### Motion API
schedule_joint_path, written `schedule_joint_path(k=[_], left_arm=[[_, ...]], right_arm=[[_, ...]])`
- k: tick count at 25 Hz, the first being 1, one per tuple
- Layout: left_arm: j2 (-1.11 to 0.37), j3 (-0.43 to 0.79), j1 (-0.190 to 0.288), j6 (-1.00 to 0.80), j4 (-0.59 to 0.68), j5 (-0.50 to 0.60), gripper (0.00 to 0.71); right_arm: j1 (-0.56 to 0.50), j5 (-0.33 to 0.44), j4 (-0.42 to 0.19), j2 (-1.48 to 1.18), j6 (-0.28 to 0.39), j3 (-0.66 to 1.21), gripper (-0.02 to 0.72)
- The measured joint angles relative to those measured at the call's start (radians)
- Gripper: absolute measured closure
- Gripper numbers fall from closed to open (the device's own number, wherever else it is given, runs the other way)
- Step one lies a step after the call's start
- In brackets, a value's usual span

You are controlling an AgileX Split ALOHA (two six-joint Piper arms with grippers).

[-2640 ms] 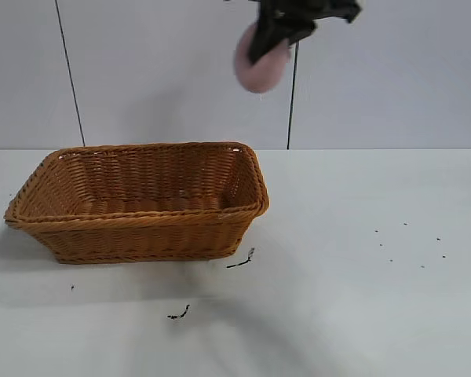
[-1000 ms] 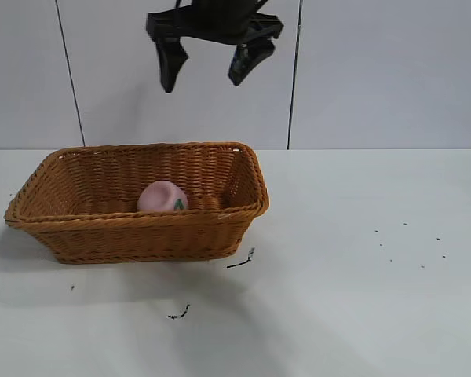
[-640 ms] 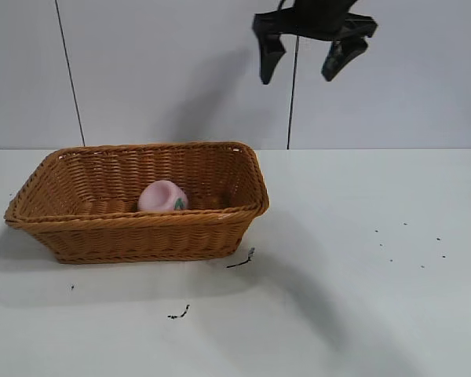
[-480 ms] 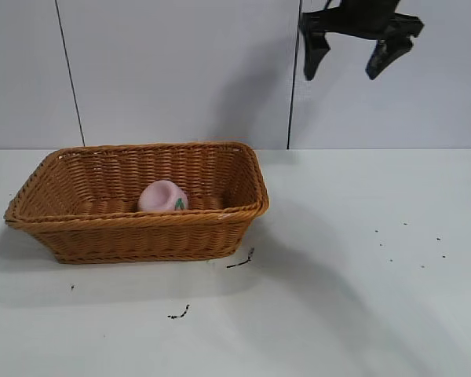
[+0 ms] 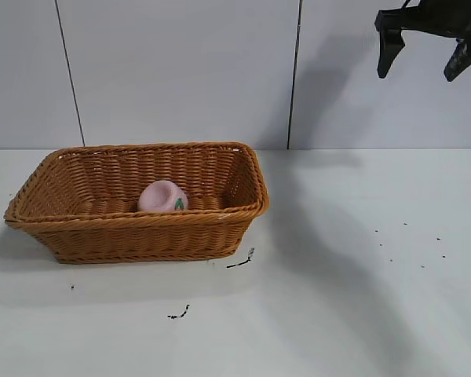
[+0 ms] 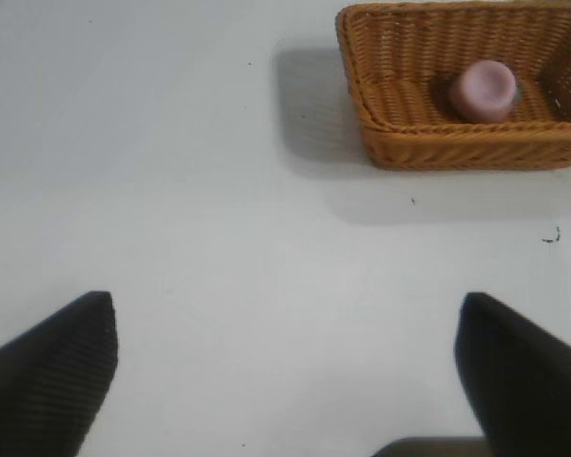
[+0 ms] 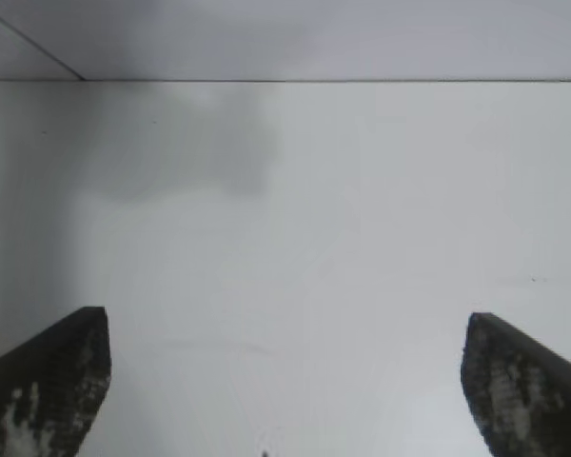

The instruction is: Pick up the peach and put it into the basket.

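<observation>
On the left half of the white bench (image 5: 361,314), toward its back edge, stands the large rectangular orange-brown woven wicker basket (image 5: 141,236) with flared sides and a braided rim. Inside it, near the front wall and a little right of the basket's middle, lies the small rounded pale-pink toy peach (image 5: 162,195), dimple upward, its tiny green leaf showing at the front — it rests on the basket floor, free of any gripper. By the look of things the task's placing is done.

The left gripper (image 6: 285,381) shows only in its own wrist view: fingers spread wide, nothing between them, hanging over bare bench well apart from the basket.

A few small dark specks lie on the bench in front of the basket's right end and farther toward the right edge.

High above the right back part of the bench hangs the right gripper (image 5: 429,49), its two dark fingers spread apart and holding nothing.

The peach looks light, smooth and somewhat soft — likely to roll. A grasp across its flattish sides, around the widest girth, should hold best.
</observation>
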Motion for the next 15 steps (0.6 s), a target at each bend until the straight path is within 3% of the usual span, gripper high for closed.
schedule_joint_path(k=[15], left_arm=[[0.0,0.0,0.0,0.0,0.0,0.0,0.017]], right_arm=[[0.001,-0.001,0.001,-0.705,-0.011,0.733,0.008]])
